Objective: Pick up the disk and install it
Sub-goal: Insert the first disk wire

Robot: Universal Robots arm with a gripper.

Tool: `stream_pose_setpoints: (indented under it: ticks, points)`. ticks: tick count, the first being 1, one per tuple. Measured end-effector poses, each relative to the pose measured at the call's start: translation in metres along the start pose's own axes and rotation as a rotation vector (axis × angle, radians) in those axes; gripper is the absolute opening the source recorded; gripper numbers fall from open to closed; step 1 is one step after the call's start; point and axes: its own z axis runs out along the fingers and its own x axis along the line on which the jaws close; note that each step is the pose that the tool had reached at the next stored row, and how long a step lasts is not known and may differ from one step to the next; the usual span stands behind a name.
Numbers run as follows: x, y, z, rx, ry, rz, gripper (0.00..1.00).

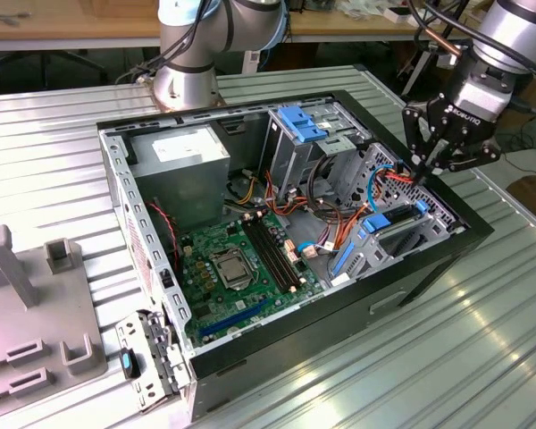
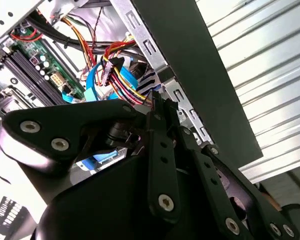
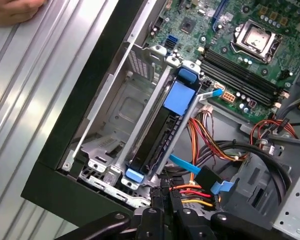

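The disk [image 3: 162, 125] sits on edge in the metal drive cage [image 3: 117, 107] at the corner of the open computer case [image 1: 402, 277]. It is a dark slab in a bright blue carrier. In the exterior view the disk [image 1: 395, 222] lies just below my gripper [image 1: 424, 167]. In both wrist views my gripper [image 3: 167, 192] [image 2: 154, 102] hangs over the cage's end with its fingers nearly closed. A bundle of red, orange and yellow wires [image 3: 190, 192] ends right at the fingertips; the plug itself is hidden between them.
The case holds a green motherboard [image 1: 241, 259], a grey power supply box [image 1: 183, 165] and a blue latch [image 1: 299, 121]. A person's hand [image 3: 12, 10] rests on the ribbed metal table [image 1: 482, 340]. Grey fixtures [image 1: 36, 304] stand at the exterior view's left.
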Motion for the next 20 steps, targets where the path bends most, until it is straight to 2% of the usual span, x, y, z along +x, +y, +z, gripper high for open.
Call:
stream_pose_setpoints:
  ticks: [7, 10, 14, 20]
  points:
    - [0.0000, 0.0000, 0.0019, -0.0012, 0.0012, 0.114, 0.17]
    - [-0.0001, 0.0000, 0.0024, -0.0015, 0.0014, 0.145, 0.17]
    - [-0.0042, 0.0083, 0.0030, -0.0016, 0.0015, 0.159, 0.17]
    - [-0.0044, 0.0084, 0.0052, -0.0028, 0.0029, 0.278, 0.17]
